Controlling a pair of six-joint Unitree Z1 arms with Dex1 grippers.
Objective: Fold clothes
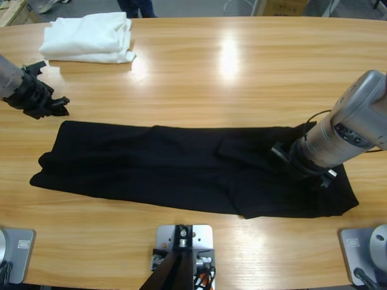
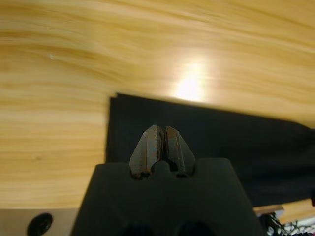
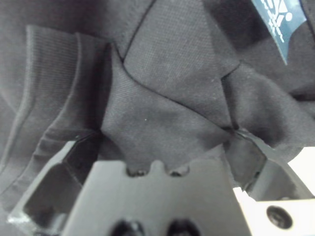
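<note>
The clothes, a black polo shirt [image 1: 181, 169], lie in a long band across the table's front half. My right gripper [image 1: 281, 152] presses down on the shirt's right part by the collar. In the right wrist view its jaws stand wide open [image 3: 162, 147] with bunched black cloth [image 3: 162, 108] between them, and the blue neck tag [image 3: 276, 24] shows at the upper right. My left gripper [image 1: 55, 107] hovers over bare wood just off the shirt's far left corner. Seen from the left wrist, that gripper [image 2: 161, 142] is shut and empty above the shirt's corner [image 2: 221, 142].
A folded white garment pile [image 1: 91, 37] lies at the table's far left. A person's legs [image 1: 136, 7] stand beyond the far edge. Bare wood [image 1: 242, 72] spans the table behind the shirt.
</note>
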